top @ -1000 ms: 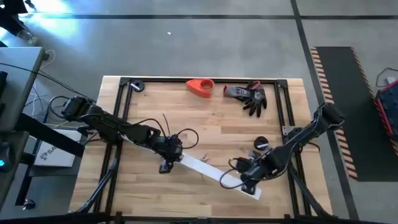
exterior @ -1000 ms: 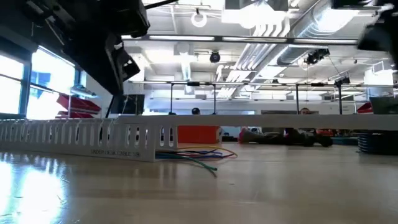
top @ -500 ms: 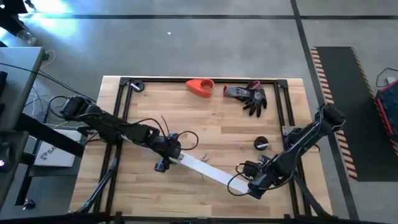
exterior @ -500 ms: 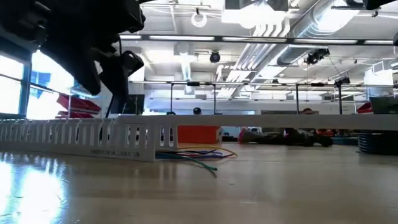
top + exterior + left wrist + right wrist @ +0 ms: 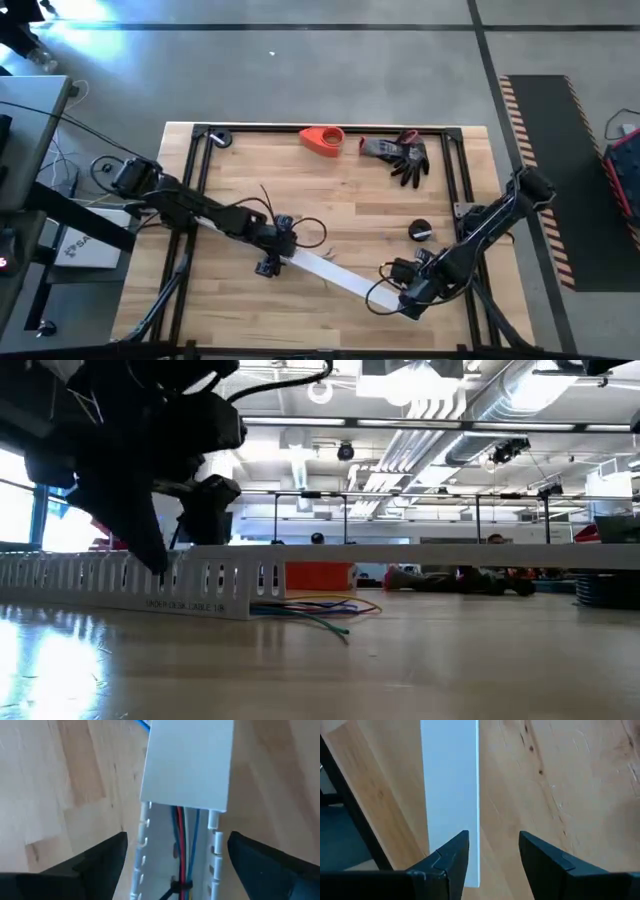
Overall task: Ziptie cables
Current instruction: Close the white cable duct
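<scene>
The right gripper [image 5: 408, 302] sits near the table's [image 5: 340, 215] front-right corner, fingers [image 5: 451, 854] parted narrowly over the near end of the flat white strip [image 5: 451, 785], gripping nothing. The strip lies as a lid on the white slotted channel [image 5: 177, 865], and the pair runs diagonally from that corner back toward the table's middle. At the far, uncovered end the left gripper [image 5: 274, 252] hangs with fingers [image 5: 102, 857] spread wide, astride the channel. The cables [image 5: 184, 840] lie inside, along its long axis, directly ahead of and between those fingers, so the left arm is nearer. Their loose ends [image 5: 325, 610] spill onto bare wood. Open room lies on both sides; the red object [image 5: 322, 140] and glove [image 5: 400, 153] sit at the back edge.
</scene>
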